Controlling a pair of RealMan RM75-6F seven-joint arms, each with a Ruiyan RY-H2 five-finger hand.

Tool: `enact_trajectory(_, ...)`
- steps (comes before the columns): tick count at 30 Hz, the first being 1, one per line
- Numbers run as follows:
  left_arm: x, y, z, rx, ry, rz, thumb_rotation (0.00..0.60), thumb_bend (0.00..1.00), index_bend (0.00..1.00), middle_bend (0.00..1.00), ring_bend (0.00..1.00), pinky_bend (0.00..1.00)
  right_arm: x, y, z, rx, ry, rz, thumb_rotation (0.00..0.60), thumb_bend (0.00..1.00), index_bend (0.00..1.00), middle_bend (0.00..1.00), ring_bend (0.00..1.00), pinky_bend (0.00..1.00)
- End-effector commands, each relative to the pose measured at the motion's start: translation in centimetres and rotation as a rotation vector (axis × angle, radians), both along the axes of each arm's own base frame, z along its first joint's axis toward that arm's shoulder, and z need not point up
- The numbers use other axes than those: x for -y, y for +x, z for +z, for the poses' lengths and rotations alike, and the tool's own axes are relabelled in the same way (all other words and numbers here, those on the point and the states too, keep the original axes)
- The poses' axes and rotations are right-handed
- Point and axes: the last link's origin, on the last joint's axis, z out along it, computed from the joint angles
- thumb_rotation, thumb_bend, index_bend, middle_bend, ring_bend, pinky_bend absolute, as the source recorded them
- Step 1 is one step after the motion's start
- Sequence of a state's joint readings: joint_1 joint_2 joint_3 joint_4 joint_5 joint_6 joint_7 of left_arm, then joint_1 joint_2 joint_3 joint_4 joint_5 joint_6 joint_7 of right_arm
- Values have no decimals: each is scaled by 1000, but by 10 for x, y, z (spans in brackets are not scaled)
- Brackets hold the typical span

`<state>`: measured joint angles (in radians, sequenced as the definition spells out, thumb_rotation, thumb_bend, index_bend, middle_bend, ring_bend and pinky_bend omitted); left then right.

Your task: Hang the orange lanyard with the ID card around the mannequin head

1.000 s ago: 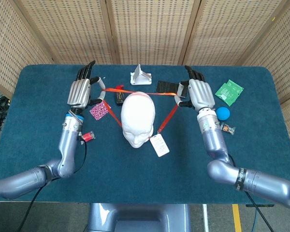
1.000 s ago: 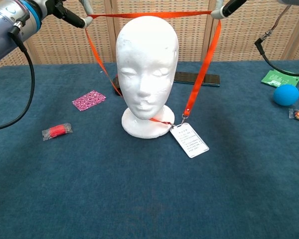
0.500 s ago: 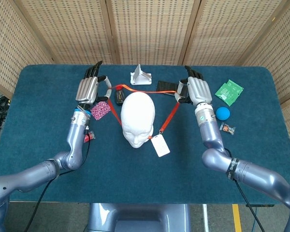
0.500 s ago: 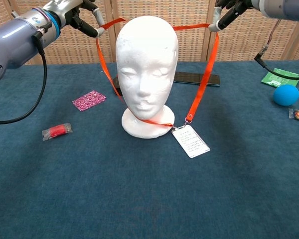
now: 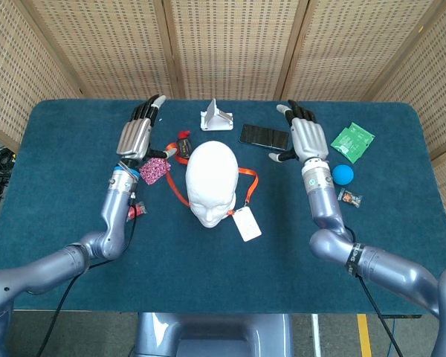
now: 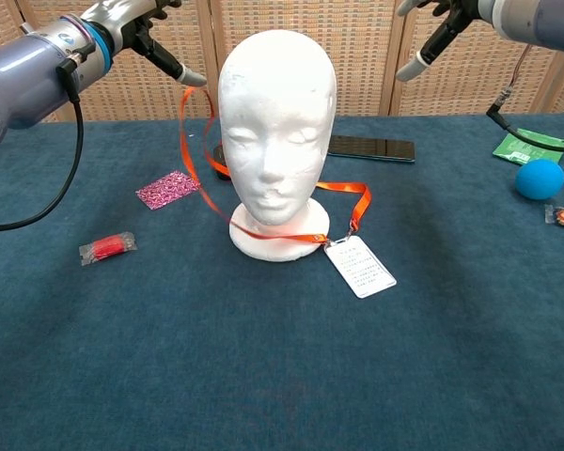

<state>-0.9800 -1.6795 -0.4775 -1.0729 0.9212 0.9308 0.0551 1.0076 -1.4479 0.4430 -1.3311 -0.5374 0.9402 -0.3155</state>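
The white mannequin head [image 5: 210, 181] [image 6: 276, 122] stands upright in the middle of the blue table. The orange lanyard [image 6: 336, 188] lies slack around its neck and base, with the right side dropped low. The strap's left side [image 5: 173, 184] still rises toward my left hand; I cannot tell if they touch. The white ID card [image 5: 245, 223] [image 6: 359, 266] lies flat in front of the base, to the right. My left hand [image 5: 137, 134] [image 6: 146, 28] is raised behind and left of the head, fingers spread. My right hand [image 5: 305, 139] [image 6: 442, 23] is raised on the right, fingers apart and empty.
A pink patterned pouch [image 6: 167, 188] and a red packet [image 6: 106, 247] lie on the left. A black phone [image 5: 263, 136] and a white stand [image 5: 218, 117] sit behind the head. On the right are a green packet [image 5: 352, 141], a blue ball [image 5: 343, 174] and a small wrapper [image 5: 349, 197].
The strap was held taut above and behind the head between both hands. It has slipped off the right hand and dropped around the neck; both hands have spread.
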Motion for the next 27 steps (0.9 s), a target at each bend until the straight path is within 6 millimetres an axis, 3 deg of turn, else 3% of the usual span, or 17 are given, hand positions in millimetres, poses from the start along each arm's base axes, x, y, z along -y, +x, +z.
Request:
enact_trajectory(1, 1, -4, 3, -8, 0, -6, 600, 5, 0, 0, 0, 0, -1, -1, 2, -15, -12, -1, 600, 0, 203, 46, 0, 0)
enact_trajectory(12, 11, -29, 31, -40, 17, -20, 600, 0, 0, 0, 0, 0, -16, -14, 26, -47, -79, -4, 600, 18, 204, 46, 0, 0)
enact_trajectory(15, 36, -58, 59, -101, 88, -36, 600, 0, 0, 0, 0, 0, -40, -41, 50, -55, -121, -39, 600, 79, 202, 52, 0, 0)
enact_trajectory(20, 72, -85, 82, -168, 107, -36, 600, 0, 0, 0, 0, 0, -67, -65, 63, -62, -116, -63, 600, 132, 201, 145, 13, 0)
enact_trajectory(23, 90, -97, 89, -205, 106, -18, 600, 0, 0, 0, 0, 0, -79, -74, 64, -67, -107, -67, 600, 170, 199, 319, 181, 32)
enact_trajectory(25, 107, -109, 97, -250, 105, 8, 600, 0, 0, 0, 0, 0, -90, -83, 64, -89, -98, -67, 600, 201, 188, 437, 327, 160)
enact_trajectory(27, 132, -123, 107, -284, 102, 47, 600, 0, 0, 0, 0, 0, -106, -95, 61, -121, -84, -68, 600, 278, 165, 555, 468, 382)
